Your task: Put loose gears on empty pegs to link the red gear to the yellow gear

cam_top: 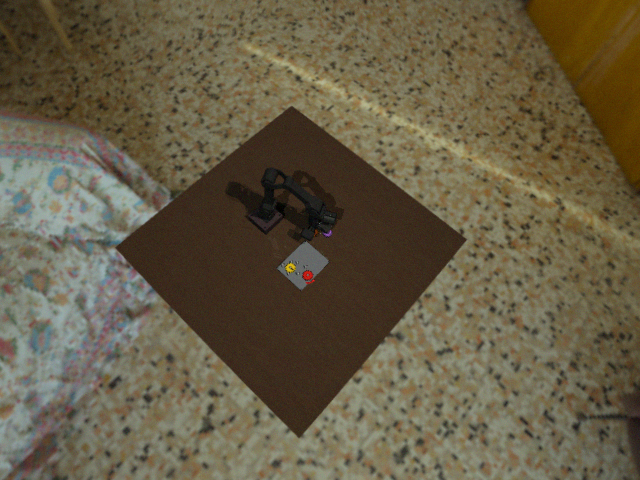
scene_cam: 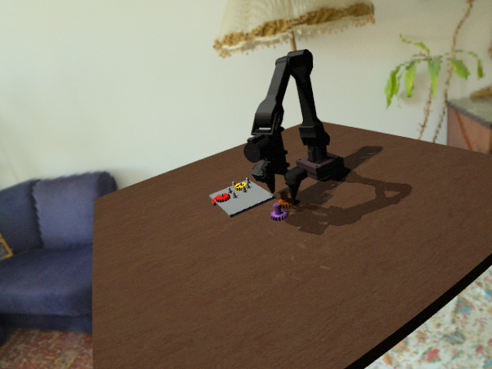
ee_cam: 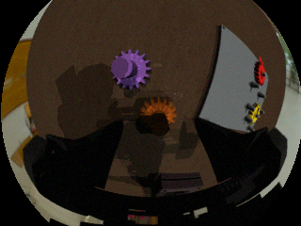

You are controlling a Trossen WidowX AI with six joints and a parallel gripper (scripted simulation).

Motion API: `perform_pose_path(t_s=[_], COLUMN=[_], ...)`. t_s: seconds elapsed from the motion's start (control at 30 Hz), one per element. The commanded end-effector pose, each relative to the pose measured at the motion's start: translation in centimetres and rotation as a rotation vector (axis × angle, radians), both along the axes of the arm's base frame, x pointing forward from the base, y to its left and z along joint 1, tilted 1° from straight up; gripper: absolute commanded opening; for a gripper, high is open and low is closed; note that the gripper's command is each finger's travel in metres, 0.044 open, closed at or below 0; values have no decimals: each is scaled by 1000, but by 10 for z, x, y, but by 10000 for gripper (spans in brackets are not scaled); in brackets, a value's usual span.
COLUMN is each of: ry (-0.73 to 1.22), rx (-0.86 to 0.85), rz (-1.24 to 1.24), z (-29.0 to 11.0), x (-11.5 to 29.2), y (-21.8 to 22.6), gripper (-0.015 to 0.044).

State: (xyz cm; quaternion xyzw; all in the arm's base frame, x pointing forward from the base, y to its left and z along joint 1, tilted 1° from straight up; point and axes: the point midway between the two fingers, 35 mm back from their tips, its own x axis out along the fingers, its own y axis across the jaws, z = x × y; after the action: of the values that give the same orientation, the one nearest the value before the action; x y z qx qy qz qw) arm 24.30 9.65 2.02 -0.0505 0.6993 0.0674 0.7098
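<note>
The grey board [cam_top: 312, 253] [scene_cam: 246, 204] [ee_cam: 226, 85] bears the red gear [cam_top: 305, 275] [scene_cam: 221, 197] [ee_cam: 260, 72], the yellow gear [cam_top: 292, 267] [scene_cam: 240, 185] [ee_cam: 255, 114] and several bare pegs. An orange gear [scene_cam: 284, 204] [ee_cam: 159, 106] stands on the table beside the board. A purple gear [cam_top: 327, 234] [scene_cam: 278, 215] [ee_cam: 140, 71] with an upright knob stands near it. My gripper [scene_cam: 284, 197] [ee_cam: 160, 122] is open and empty, low over the orange gear, its fingers on either side of it. The orange gear's knob is dark in shadow in the wrist view and partly hidden in the exterior view.
The purple gear stands close to the orange one, outside the fingers. One finger is close to the board's near corner. The arm's base [cam_top: 265, 220] [scene_cam: 320, 164] stands on the brown table [cam_top: 299, 361] [scene_cam: 191, 277] behind the gripper.
</note>
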Motion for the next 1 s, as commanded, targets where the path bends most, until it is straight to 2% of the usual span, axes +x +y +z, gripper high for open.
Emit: perform_pose_path(t_s=[0.0, 0.13, 0.63, 0.87, 0.97], ry=[10, 10, 10, 10, 10], rx=[2, 2, 2, 2, 2], rz=[-1, -1, -1, -1, -1], z=[-3, -3, -3, -3, -2], x=[-3, -3, -3, -3, -3], y=[0, 0, 0, 0, 0], gripper=[440, 440, 46, 0, 0])
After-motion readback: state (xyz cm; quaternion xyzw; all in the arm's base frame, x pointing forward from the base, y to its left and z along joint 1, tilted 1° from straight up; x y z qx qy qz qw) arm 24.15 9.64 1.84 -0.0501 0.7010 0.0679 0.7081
